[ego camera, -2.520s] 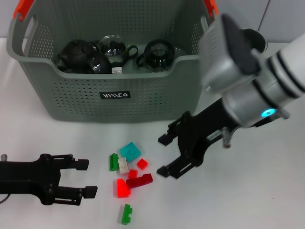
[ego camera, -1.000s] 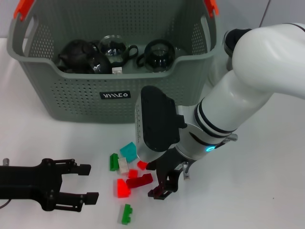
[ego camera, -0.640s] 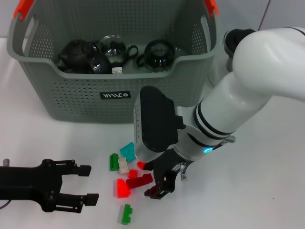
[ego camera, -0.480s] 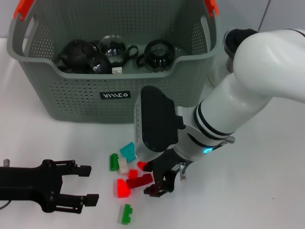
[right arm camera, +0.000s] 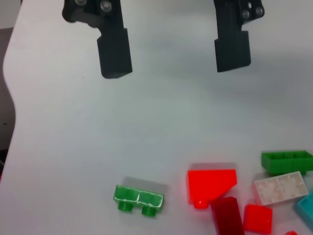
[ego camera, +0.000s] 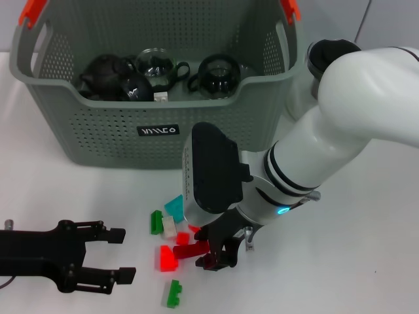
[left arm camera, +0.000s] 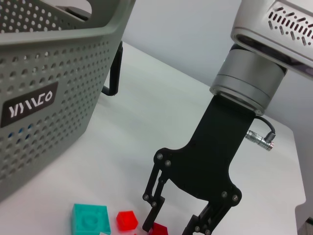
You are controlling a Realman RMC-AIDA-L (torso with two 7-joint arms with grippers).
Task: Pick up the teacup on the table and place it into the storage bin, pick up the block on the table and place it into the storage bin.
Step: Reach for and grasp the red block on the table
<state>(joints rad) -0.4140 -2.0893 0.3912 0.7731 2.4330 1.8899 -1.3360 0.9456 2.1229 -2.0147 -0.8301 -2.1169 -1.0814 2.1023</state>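
The storage bin (ego camera: 150, 124), grey-green and perforated, carries a black label (ego camera: 158, 130) with white lettering too stylised to read surely. In front of the bin on the white counter (ego camera: 366, 261), the right pincer (ego camera: 211, 248) stands with fingers apart astride a dark red block (ego camera: 191, 249), long and glossy, among scattered bricks. The left pincer (ego camera: 114, 254), also spread, hovers beside them.

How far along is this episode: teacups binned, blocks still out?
Teacups sit inside the storage bin; none shows on the table. The right end effector, closing, straddles the dark red block. The other blocks remain on the table. The left end effector rests open nearby.
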